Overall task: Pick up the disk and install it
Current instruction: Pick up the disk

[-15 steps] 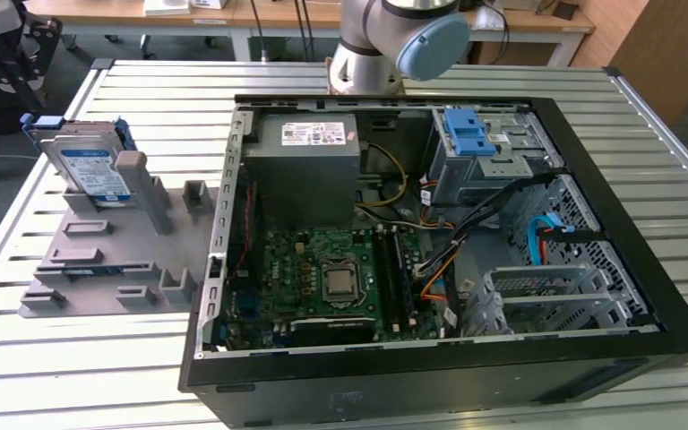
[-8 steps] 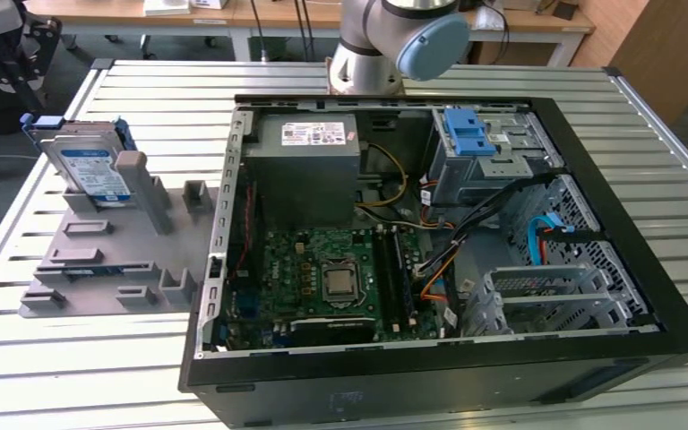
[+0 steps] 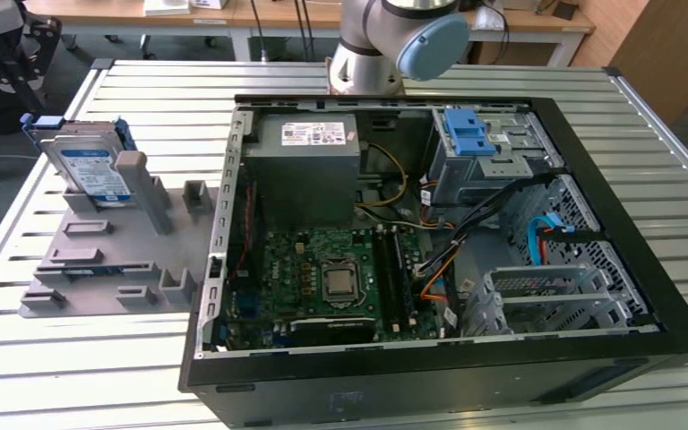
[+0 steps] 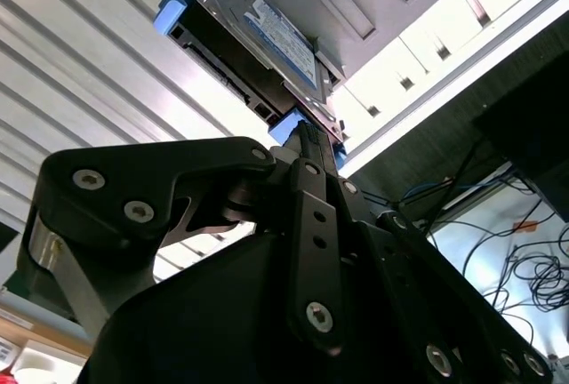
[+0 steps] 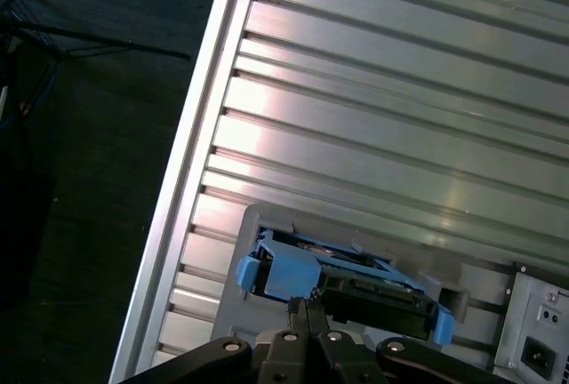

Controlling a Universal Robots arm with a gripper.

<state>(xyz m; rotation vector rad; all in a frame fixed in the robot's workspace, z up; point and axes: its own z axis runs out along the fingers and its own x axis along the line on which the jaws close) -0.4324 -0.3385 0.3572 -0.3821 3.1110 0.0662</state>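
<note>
Now | gripper point(image 5: 305, 301) clenched, empty | disk point(image 3: 93, 170) upright in grey rack point(image 3: 96, 262) | beside open case point(image 3: 440, 381)

Arm point(image 3: 358, 55) is a silver-grey tube with a pale blue round joint cap point(image 3: 436, 45), gripper point(image 5: 306, 306) is matte black, built of chunky link bars dotted with silver hex-socket screws point(image 4: 318, 316).

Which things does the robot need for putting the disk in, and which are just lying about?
For the job:
- the disk, standing in the grey holder
- the gripper, jaws shut, holding nothing
- the open computer case
- probably the drive cage with the blue latch

Just there:
- power supply box
- motherboard
- cables
</note>
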